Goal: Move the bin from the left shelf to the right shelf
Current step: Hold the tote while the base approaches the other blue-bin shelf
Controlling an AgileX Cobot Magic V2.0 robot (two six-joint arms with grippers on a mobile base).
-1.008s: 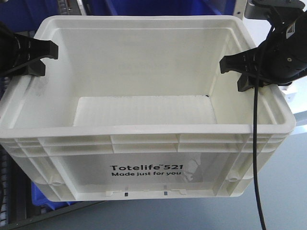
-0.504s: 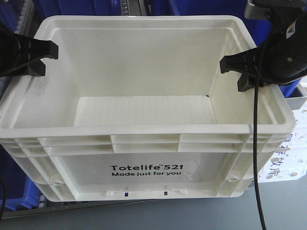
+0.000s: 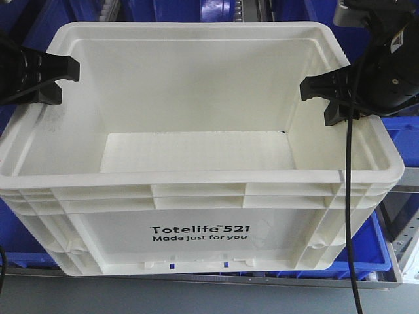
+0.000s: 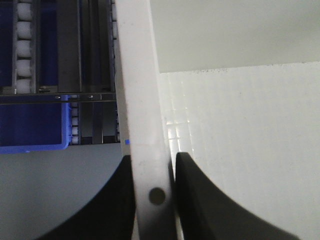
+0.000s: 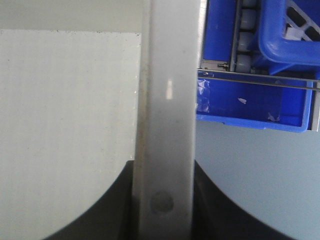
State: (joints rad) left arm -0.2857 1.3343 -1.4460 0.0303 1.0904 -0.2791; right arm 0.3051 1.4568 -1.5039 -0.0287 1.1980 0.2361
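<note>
Facing front, the bin [image 3: 196, 150] reads "Totelife 521".

This looks like a warehouse or stockroom. Metal flow-rack shelving [image 3: 398, 219] fitted with rows of white rollers [image 4: 25, 47] carries blue plastic bins [image 5: 250, 107], and a plain grey floor [image 4: 55, 192] lies below.

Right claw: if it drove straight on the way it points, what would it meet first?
The right claw straddles the bin wall, so that wall would jam deeper into it first; beyond, its inner finger probably heads for the bin's floor.
</note>
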